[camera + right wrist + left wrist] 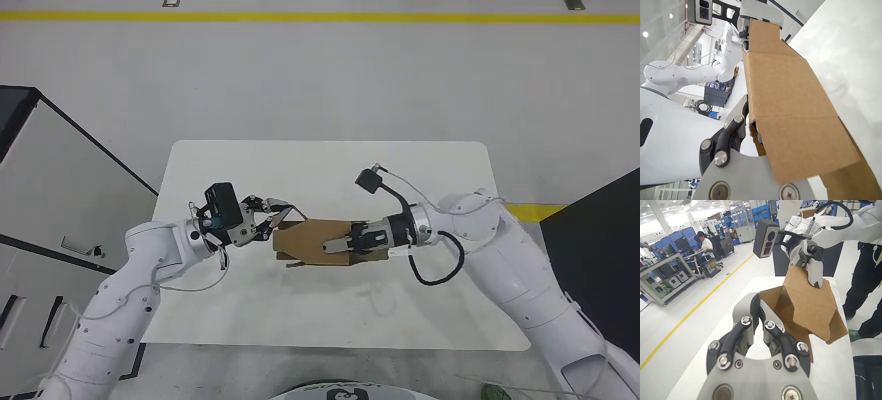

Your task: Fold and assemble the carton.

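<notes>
One white table (330, 160) takes up the middle of the top view. The single carton (315, 240) is dead centre over it, strung between the two arms. I can't tell if its lowest flap touches the table or hangs just above.

Progress-wise I'd call this early. The carton is popped partway out of flat, so in the left wrist view you can look into the tube. It's skewed rather than square, though, and the end flaps (836, 325) stick out loose. Nothing is folded in or tucked that I can see, so squaring the body and closing both ends is all left to do.

There are two pincers on it, one at each end. The left pincer (280, 225), centre left in the top view, has its fingers drawn nearly together on that end's flap, which looks pinched to me. The right pincer (338, 245), just right of centre, is clamped on the opposite end, with one finger pressed flat on the outer face.
</notes>
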You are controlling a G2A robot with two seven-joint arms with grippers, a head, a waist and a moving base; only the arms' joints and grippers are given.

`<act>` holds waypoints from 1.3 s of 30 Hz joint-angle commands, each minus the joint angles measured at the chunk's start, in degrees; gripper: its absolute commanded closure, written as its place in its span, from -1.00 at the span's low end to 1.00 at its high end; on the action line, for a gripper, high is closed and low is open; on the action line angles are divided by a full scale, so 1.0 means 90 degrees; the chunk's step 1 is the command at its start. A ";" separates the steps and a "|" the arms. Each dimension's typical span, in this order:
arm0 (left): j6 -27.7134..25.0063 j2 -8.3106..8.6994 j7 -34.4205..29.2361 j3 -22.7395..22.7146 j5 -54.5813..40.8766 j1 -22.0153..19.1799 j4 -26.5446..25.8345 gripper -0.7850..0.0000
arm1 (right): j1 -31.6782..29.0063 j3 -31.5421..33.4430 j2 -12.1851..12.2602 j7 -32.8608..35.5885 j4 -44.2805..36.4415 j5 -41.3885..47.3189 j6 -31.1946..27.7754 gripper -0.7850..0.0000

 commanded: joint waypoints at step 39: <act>0.0117 0.0019 -0.0021 -0.0310 -0.0458 -0.0155 0.0610 1.00 | -0.0187 0.0519 0.0093 -0.0117 0.0187 0.0748 -0.0521 1.00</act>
